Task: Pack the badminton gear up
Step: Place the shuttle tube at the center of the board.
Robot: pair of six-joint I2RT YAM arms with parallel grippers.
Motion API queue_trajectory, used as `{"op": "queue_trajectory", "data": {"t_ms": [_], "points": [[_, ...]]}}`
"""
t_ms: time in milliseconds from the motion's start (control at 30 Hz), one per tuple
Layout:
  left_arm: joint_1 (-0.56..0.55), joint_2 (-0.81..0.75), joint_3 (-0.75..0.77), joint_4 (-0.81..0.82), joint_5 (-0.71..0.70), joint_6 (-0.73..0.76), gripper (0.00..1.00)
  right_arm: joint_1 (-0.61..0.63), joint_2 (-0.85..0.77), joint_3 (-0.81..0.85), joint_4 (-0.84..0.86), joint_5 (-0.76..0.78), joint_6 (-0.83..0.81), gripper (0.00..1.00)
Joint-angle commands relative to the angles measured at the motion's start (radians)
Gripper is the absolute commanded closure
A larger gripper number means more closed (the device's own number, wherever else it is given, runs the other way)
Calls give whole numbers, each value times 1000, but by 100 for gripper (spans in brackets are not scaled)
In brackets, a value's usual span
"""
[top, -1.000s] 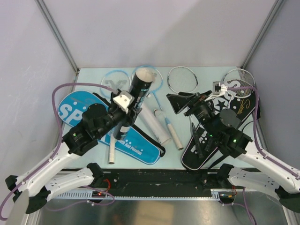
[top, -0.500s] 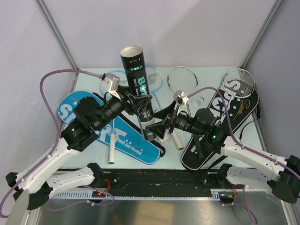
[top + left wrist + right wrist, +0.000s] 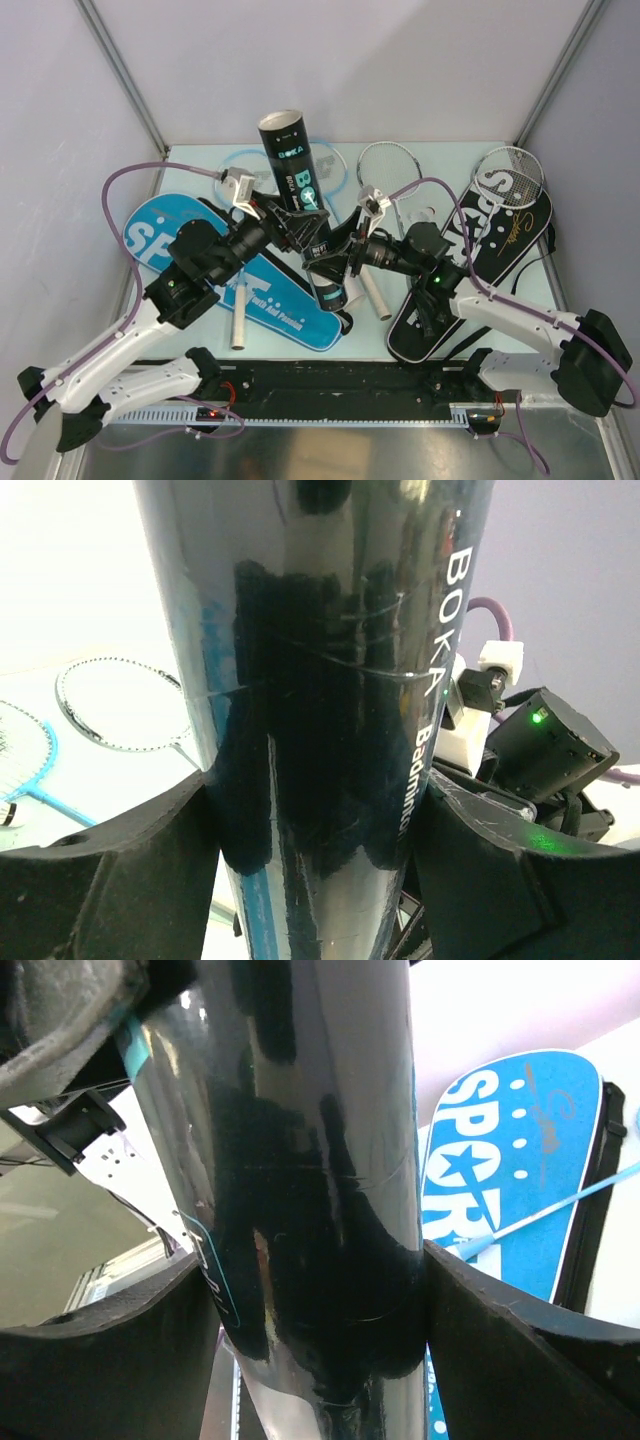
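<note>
A black "BOKA" shuttlecock tube [image 3: 298, 180] stands nearly upright above the table's middle, open end up. My left gripper [image 3: 303, 222] is shut on its middle; in the left wrist view the tube [image 3: 320, 660] fills the gap between both fingers of that gripper [image 3: 315, 830]. My right gripper [image 3: 337, 262] clasps the tube lower down from the right; in the right wrist view both of its fingers [image 3: 320, 1300] press the tube's sides [image 3: 320, 1140]. A blue SPORT cover [image 3: 175, 240] lies at left, a black one [image 3: 500, 235] at right.
Light-blue rackets [image 3: 245, 165] and a silver racket [image 3: 390, 165] lie along the back edge, another silver head [image 3: 515, 165] on the black cover. White tubes [image 3: 373, 292] lie under the held tube. A white handle [image 3: 238, 322] rests by the blue cover.
The left arm raised the black tube from tilted low to nearly upright. The right gripper swung left from the black cover to the tube and closed on its lower part.
</note>
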Motion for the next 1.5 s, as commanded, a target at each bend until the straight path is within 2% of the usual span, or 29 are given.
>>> {"op": "queue_trajectory", "data": {"t_ms": [0, 100, 233, 300, 500, 633, 800, 1033, 1233, 1300, 1467], "points": [[-4, -54, -11, 128, -53, -10, 26, -23, 14, 9, 116, -31, 57, 28], [-5, -73, -40, 127, -76, 20, 18, -52, 23, 9, 136, -56, 103, 34], [-3, -94, -66, 111, -98, 61, 5, -106, 31, 9, 159, -75, 145, 48], [-1, -99, -76, 91, -102, 89, 2, -135, 32, 9, 163, -75, 161, 55], [-1, -105, -98, -4, -150, 172, 0, -275, 48, 8, 115, -44, 232, 64], [-1, -122, -125, -81, -214, 242, 0, -360, 94, 14, 9, -10, 177, 67], [2, -155, -183, -124, -331, 280, 0, -411, 188, 36, -156, 106, 75, 68], [50, -178, -218, -189, -392, 167, 0, -416, 367, 116, -306, 310, -48, 65], [216, -172, -205, -297, -322, 42, 0, -410, 480, 159, -361, 427, -123, 60], [264, -161, -200, -323, -314, 20, 0, -409, 501, 174, -374, 442, -140, 53], [349, -134, -186, -379, -297, -34, 0, -395, 504, 241, -499, 466, -166, 25]]}}
